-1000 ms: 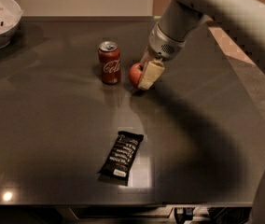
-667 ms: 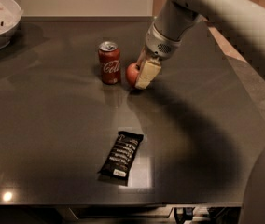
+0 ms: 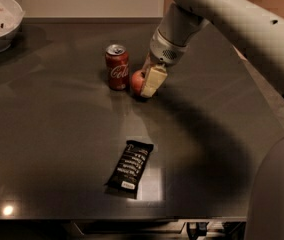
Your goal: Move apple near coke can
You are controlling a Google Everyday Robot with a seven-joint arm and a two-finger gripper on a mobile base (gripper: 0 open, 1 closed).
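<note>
- A red apple (image 3: 137,82) sits on the dark table (image 3: 57,134), just right of the upright coke can (image 3: 117,68), far centre.
- The gripper (image 3: 144,86) is releasing the apple from above.
- Placement looks done; only backing away seems left.

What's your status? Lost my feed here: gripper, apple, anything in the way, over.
Gripper down at the apple. Apple on the table close beside the coke can, contact unclear. Nothing between them; black wrapper lies well clear.

cream gripper (image 3: 144,86) releasing red apple (image 3: 137,81) | coke can (image 3: 117,68) — red, white script
</note>
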